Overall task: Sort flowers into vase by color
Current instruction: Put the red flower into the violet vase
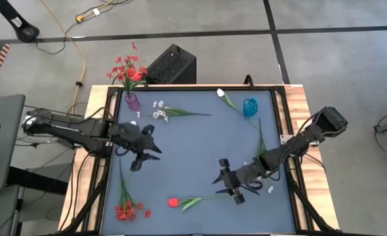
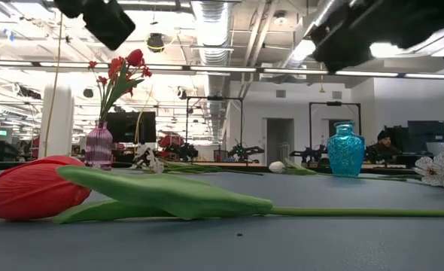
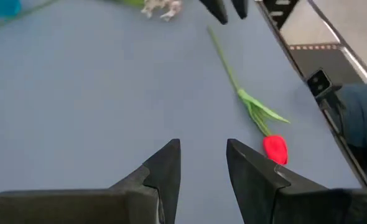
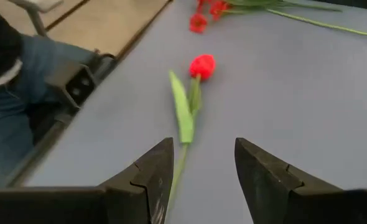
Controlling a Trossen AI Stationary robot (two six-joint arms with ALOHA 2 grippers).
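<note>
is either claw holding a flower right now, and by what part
Neither. The left claw and right claw are both open and empty; the red tulip lies loose on the table.

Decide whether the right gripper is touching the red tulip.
Apart. In the right wrist view the right gripper is open and above the table, the red tulip lying ahead.

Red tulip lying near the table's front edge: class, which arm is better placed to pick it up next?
Probably the right. The right gripper hangs open just beside the red tulip, its stem running between the fingers in the right wrist view. The left gripper, open too, is farther off.
</note>
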